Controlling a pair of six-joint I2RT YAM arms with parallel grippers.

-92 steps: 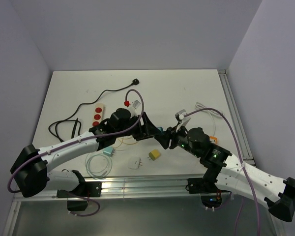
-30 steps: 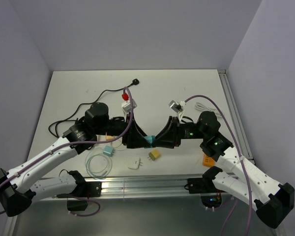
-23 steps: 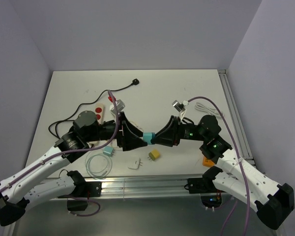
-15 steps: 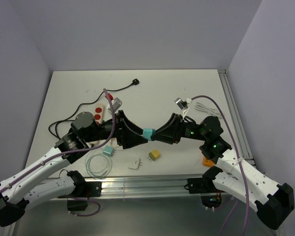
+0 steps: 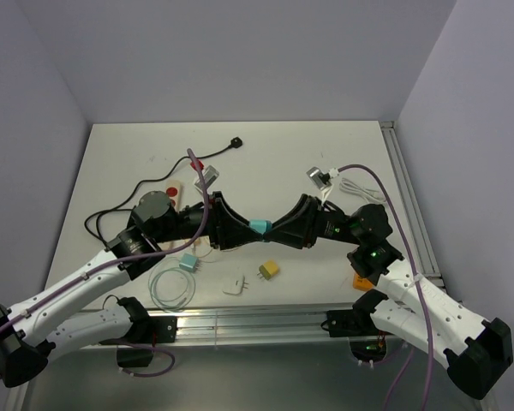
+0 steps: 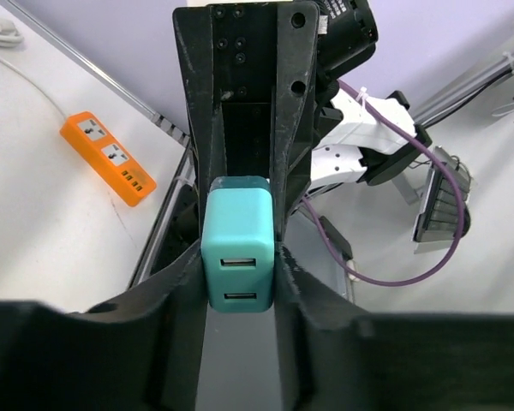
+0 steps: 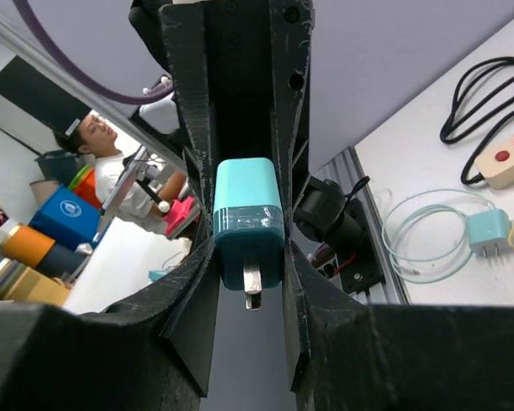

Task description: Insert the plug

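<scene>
Holding one teal charger between both pincers, above the tabletop

Left pincer and right pincer meet tip to tip in mid-air over the near middle of the tabletop; teal charger sits between them, clear of the surface.

Left wrist view: charger's face with two USB slots points at the camera; left fingers press on both sides of its lower part; the right pincer's fingers run down from the top and flank its upper part.

Right wrist view: charger's metal prongs point at the camera; right fingers are clamped on both its sides; the left pincer's fingers reach in from above onto the far end.

So both pincers are closed on the teal charger, one at each end.

On the tabletop: white power strip with red sockets at the left, black cable running from it; small pale charger with coiled cable; white charger; yellow charger just below the pincers; orange power strip at the right, partly hidden by the right arm.
</scene>
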